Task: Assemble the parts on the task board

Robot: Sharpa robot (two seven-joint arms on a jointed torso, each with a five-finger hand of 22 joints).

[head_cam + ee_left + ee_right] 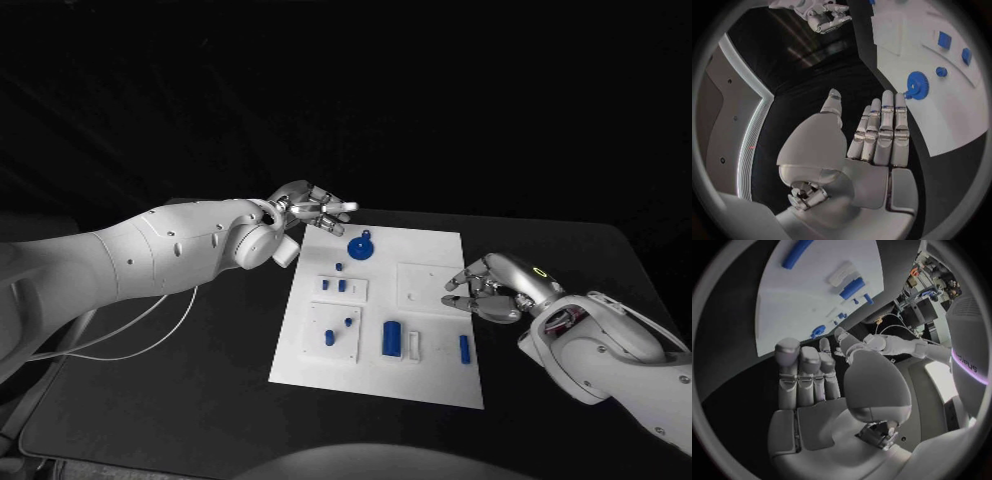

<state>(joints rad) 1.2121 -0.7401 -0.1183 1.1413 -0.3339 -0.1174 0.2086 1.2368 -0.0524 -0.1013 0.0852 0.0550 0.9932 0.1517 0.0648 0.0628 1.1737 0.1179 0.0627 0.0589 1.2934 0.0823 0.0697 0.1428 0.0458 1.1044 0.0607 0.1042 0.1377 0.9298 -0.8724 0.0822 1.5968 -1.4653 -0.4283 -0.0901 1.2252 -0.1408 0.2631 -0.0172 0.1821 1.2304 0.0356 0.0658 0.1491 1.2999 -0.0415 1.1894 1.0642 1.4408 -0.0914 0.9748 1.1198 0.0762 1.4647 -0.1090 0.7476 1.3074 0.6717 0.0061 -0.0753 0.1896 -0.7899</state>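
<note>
Hovering beside the task board (433,380), left hand (310,208) and right hand (490,288) hold nothing, fingers apart.

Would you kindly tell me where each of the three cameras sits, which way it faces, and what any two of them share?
Head view: on the robot's head, looking down at the table and board; both arms enter, left hand at the board's far corner, right hand at its right edge.
Left wrist view: behind the left hand, facing over its open fingers toward the board.
Right wrist view: behind the right hand, facing the board.
Shared: the gear shows in the head and left wrist views.
</note>
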